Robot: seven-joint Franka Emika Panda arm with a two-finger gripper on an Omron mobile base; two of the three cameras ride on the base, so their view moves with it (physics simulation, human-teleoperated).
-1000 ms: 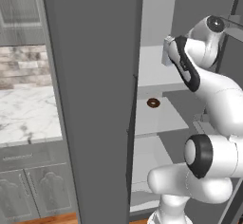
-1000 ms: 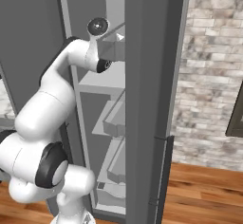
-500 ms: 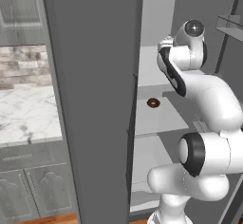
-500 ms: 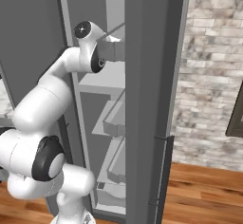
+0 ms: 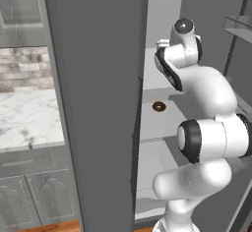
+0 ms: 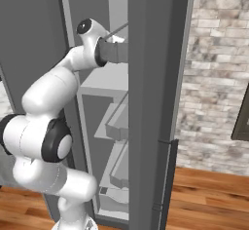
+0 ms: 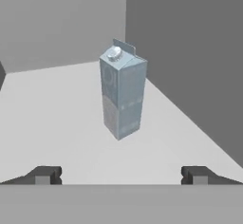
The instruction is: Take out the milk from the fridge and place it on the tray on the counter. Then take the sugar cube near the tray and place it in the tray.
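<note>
The milk, a small grey carton with a pale blue gabled top, stands upright on a pale grey shelf in the corner of the fridge. My gripper is open and points at it from a short way off, with the carton centred between the two fingertips and nothing between them. In the left base view my arm reaches into the upper shelf. The white marble counter lies left of the fridge. The tray and the sugar cube are out of view.
A dark brown doughnut lies on the shelf below my hand. The open fridge door with its racks stands close on the right of the arm. A brick wall is beyond it.
My arm has swung from the door side towards the left and deeper into the upper shelf. The gripper has stayed open.
</note>
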